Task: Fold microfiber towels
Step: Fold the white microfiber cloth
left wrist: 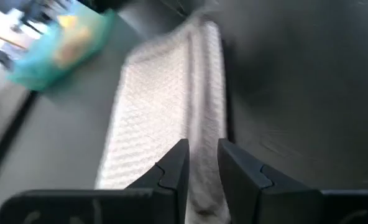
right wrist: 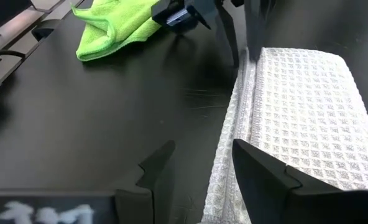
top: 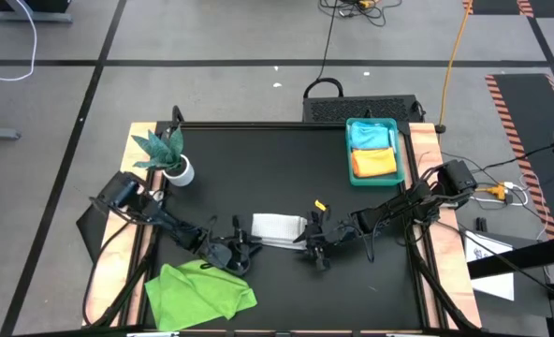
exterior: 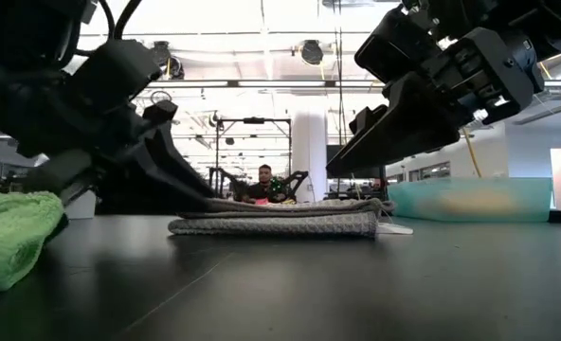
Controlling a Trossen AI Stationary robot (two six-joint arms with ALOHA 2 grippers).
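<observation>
A white-grey waffle towel lies folded into a long strip at the table's middle, several layers flat on the black top. My left gripper is at its near left corner, shut on the layered edge. Over the strip's right end my right gripper hovers open; in the low view it is clear above the cloth. A lime green towel lies crumpled near the front left. Pale blue and orange towels sit in the teal tray. My left gripper pinches the towel's near long edge at its left end between its two fingers, several layers together. The fingers come slanting down from the table's left, along the strip. The towel stays lying on the table.
A small plant in a white pot stands at the far left of the table. The teal tray is at the far right. A person sits far behind the table. Bare black surface lies between the strip and the tray.
</observation>
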